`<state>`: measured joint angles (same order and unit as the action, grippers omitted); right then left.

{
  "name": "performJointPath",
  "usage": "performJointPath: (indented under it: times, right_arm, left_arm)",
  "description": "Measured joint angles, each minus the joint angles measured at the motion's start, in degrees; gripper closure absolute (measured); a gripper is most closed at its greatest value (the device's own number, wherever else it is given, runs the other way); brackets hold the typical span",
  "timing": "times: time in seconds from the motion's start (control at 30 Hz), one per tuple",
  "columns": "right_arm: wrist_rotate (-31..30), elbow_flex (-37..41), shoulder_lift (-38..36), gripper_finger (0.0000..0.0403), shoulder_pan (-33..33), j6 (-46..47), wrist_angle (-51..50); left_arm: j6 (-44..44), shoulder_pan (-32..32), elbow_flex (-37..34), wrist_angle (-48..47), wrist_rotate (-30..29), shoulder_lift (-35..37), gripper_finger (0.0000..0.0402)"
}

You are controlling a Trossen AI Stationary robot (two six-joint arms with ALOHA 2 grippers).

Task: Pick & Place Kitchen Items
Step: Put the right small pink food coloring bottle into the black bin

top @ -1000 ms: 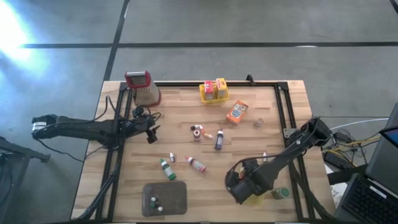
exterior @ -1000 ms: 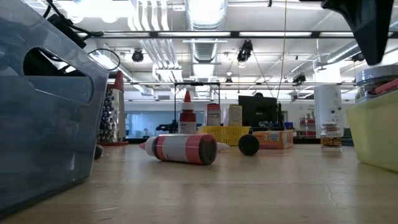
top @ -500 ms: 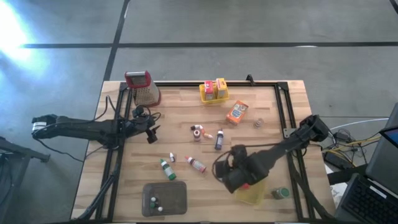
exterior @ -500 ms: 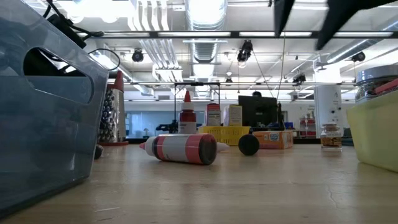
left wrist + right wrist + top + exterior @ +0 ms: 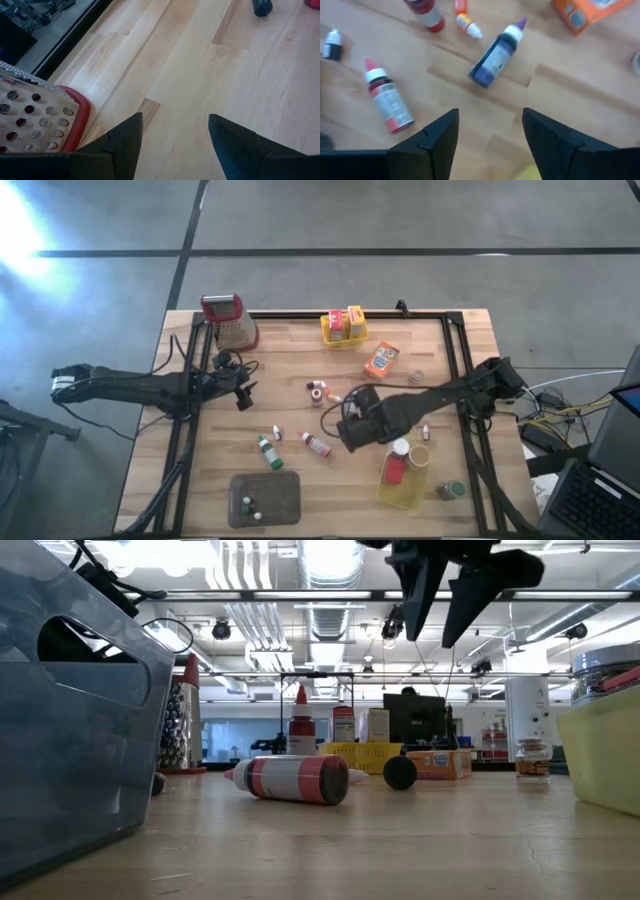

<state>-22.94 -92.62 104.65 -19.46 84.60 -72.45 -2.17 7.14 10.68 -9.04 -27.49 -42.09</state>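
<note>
Kitchen items lie scattered on the wooden table point(image 5: 300, 365). A purple bottle point(image 5: 495, 57) lies on its side just ahead of my right gripper point(image 5: 490, 115), which hovers open above mid-table point(image 5: 338, 426) with nothing between its fingers. A red-banded bottle point(image 5: 387, 100) lies close by, also on its side point(image 5: 290, 778). A small orange-tipped bottle point(image 5: 467, 22) and an orange box point(image 5: 381, 360) lie farther off. My left gripper point(image 5: 175, 119) waits open over bare wood at the table's left point(image 5: 243, 393).
A metal grater point(image 5: 228, 320) stands at the far left. One yellow basket point(image 5: 343, 327) with boxes sits at the far edge. Another yellow basket point(image 5: 405, 490), at the near right, holds a red bottle and a jar. A grey tray point(image 5: 264, 497) sits at the near edge, and a green-capped bottle point(image 5: 266, 451) lies near it.
My right gripper has gone from above the near-right yellow basket toward the table's left and far side, rising a little and rolling about its own axis. It now hangs over the middle of the table. The basket's contents have come into sight.
</note>
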Motion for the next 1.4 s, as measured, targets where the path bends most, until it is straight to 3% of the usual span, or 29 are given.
performJointPath:
  times: [0.37, 0.57, 0.83, 1.17, 1.4]
  right_arm:
    - [-5.15, 0.04, -0.45, 0.0233, 3.08, -7.77, -17.40]
    - [-8.64, 1.36, -3.89, 0.0254, 3.02, -13.32, -17.58]
    - [-12.03, 11.29, -21.40, 0.0275, 3.03, -14.06, -15.61]
    - [-11.32, 24.85, -43.89, 0.0314, 2.97, -23.58, 3.00]
    - [-11.48, 29.21, -52.40, 0.0343, 2.97, -14.46, 3.43]
  left_arm:
    - [0.00, -0.02, 0.00, -0.02, 0.02, 0.00, 0.0170]
    - [0.00, -0.02, 0.00, -0.01, 0.00, 0.00, 0.0170]
    - [0.00, -0.02, 0.00, 0.01, 0.00, 0.00, 0.0170]
    - [0.00, 0.00, 0.00, -0.01, 0.00, 0.00, 0.0170]
    - [0.00, -0.01, 0.00, -0.01, 0.00, 0.00, 0.0170]
